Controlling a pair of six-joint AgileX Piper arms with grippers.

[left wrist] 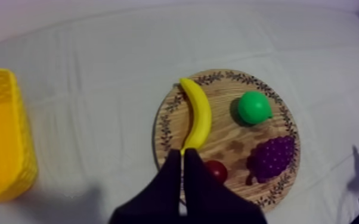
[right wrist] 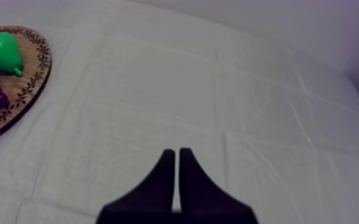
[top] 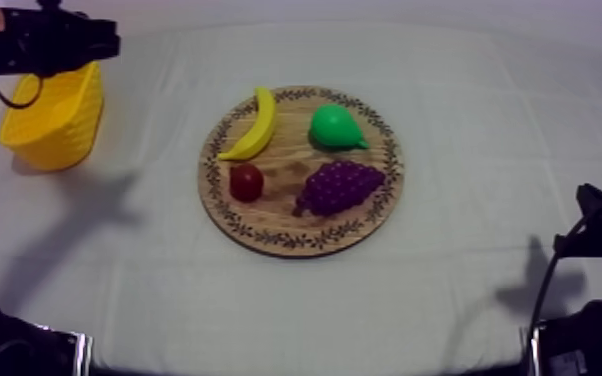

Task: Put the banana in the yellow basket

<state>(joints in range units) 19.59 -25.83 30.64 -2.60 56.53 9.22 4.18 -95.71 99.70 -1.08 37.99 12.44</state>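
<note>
Yellow curved toy banana [top: 250,128] lies on the round patterned wooden board [top: 275,205], top view. Left wrist: left fingers [left wrist: 171,179] pressed together, empty; banana seems light, stiff, slick, best pinched mid-curve. Right wrist: right fingers [right wrist: 165,176] likewise closed, empty.

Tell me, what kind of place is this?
Probably a robot test setup, not a home: a cloth-covered table, toy fruit like the banana on a wooden board, a yellow basket, and a black robot arm.
</note>
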